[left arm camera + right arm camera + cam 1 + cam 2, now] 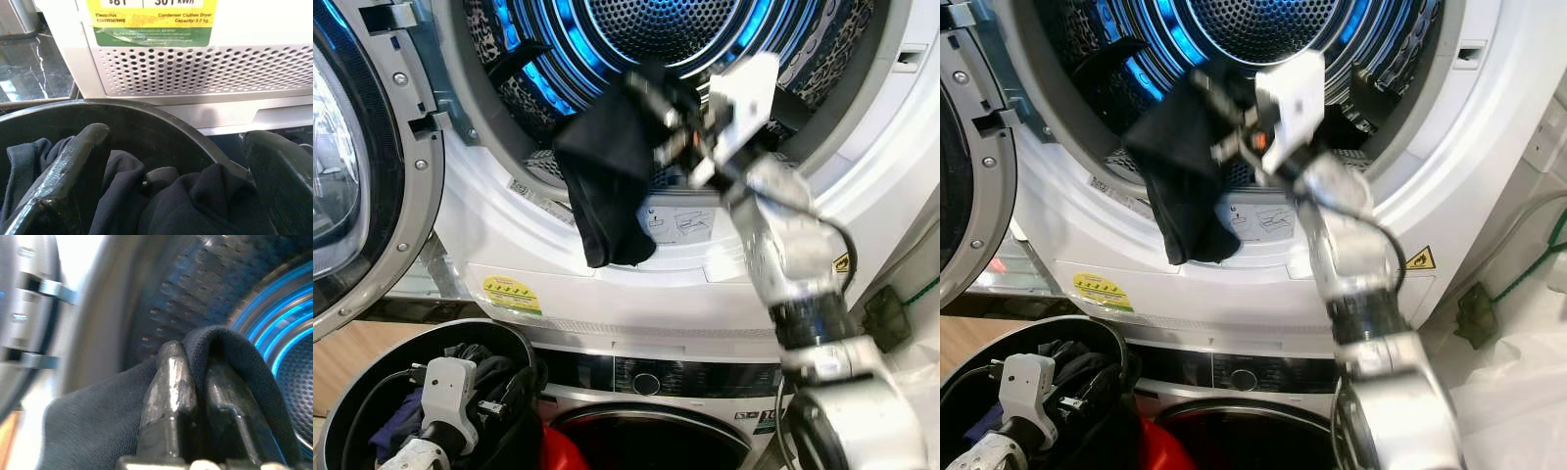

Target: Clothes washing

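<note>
Right pincer (188,382) clamped on a limp black knit garment (607,176) at the mouth of the white dryer's perforated, blue-lit steel drum (656,24), left pincer (171,171) spread open over dark clothes in a round black plastic basket (161,132) below.

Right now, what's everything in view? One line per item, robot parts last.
Dryer: one, white, upper machine, drum lit blue.
Dryer door: one, grey-rimmed, swung open at left.
Black garment: one, hanging over the drum's lip.
Yellow label: one, on the dryer's front below the opening.
Lower machine: one, dark control panel with a dial.
Basket: one, black, bottom left, holding dark clothes.
Right gripper: pinching the black garment at the drum mouth.
Left gripper: open over the basket's clothes.
</note>
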Controlling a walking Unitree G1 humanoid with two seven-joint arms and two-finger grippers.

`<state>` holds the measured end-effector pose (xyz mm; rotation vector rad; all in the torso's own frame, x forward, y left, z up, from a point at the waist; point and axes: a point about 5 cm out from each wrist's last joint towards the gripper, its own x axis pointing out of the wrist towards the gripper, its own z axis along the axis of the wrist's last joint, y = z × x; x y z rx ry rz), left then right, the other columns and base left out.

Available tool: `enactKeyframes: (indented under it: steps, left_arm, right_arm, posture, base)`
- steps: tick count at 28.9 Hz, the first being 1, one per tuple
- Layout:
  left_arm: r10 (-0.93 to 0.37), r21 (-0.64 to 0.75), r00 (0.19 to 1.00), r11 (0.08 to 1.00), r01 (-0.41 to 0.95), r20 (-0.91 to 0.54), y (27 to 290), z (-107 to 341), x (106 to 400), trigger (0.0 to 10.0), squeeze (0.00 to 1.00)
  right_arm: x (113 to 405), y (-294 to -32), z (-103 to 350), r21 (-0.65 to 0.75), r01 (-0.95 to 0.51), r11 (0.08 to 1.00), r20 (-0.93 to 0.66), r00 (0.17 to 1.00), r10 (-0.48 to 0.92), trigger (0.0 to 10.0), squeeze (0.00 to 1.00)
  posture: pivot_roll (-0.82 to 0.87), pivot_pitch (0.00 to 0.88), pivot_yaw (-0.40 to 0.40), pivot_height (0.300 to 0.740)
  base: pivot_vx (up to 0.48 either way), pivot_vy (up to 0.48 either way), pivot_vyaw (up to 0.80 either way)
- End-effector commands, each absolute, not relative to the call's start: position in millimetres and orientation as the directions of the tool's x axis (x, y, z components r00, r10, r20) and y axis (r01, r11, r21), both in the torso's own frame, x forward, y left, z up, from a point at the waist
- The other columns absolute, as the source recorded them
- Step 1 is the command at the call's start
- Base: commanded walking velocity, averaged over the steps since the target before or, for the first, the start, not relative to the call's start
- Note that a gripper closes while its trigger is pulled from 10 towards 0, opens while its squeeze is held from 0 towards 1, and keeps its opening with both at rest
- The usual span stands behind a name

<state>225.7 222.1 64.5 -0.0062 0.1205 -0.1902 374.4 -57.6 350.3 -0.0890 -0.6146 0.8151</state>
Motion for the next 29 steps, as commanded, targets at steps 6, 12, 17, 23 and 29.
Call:
enactKeyframes:
  steps: [6,12,17,23,29]
  left_arm:
    - [-0.166,0.007,0.979,0.986,0.168,-0.119,228,65,227,10.0,0.00]
    - [-0.158,0.009,0.981,0.987,0.160,-0.116,228,66,225,10.0,0.00]
    - [-0.139,0.012,0.984,0.990,0.141,-0.115,230,65,222,10.0,0.00]
    - [-0.129,0.016,0.985,0.991,0.132,-0.114,230,65,221,10.0,0.00]
    - [-0.148,0.020,0.982,0.988,0.151,-0.117,229,65,224,10.0,0.00]
  right_arm:
    - [397,-50,386,-0.219,-0.523,0.824,0.479,0.678,0.558,0.0,0.00]
    - [414,-94,403,-0.063,-0.154,0.986,0.442,0.881,0.166,0.0,0.00]
    - [419,-142,398,0.082,0.148,0.986,0.387,0.907,-0.169,0.0,0.00]
    - [421,-159,382,0.038,0.280,0.959,0.362,0.891,-0.274,0.0,0.00]
    - [425,-98,354,-0.176,-0.081,0.981,0.322,0.937,0.135,10.0,0.00]
  posture:
    - [0.11,0.000,0.080,0.740]
    - [0.14,0.000,0.066,0.740]
    - [0.16,0.000,0.056,0.740]
    - [0.16,0.000,0.059,0.740]
    - [0.14,0.000,0.076,0.740]
  base:
    - [0.000,0.000,0.00]
    - [0.000,0.000,0.00]
    - [0.000,0.000,0.00]
    - [0.000,0.000,0.00]
    - [0.000,0.000,0.00]
